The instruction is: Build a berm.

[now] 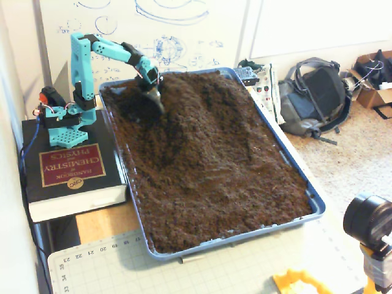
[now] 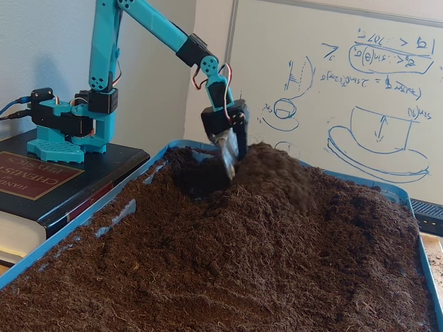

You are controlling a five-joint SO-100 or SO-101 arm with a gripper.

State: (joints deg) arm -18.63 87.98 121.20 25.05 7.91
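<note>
A thick dark book (image 1: 64, 174) with a red cover label lies at the left of the blue tray (image 1: 294, 168) in a fixed view — its title reads upside down there. A pale cutting mat (image 1: 202, 269) with ruled numbers lies in front of the tray. A grey backpack (image 1: 315, 98) sits on the speckled floor at the right, and a cardboard box (image 1: 373, 79) behind it. A whiteboard (image 2: 332, 90) with blue sketches stands behind the tray. A black lens (image 1: 367, 219) and something yellow (image 1: 300, 283) show at the bottom right — cropped, hard to identify.
</note>
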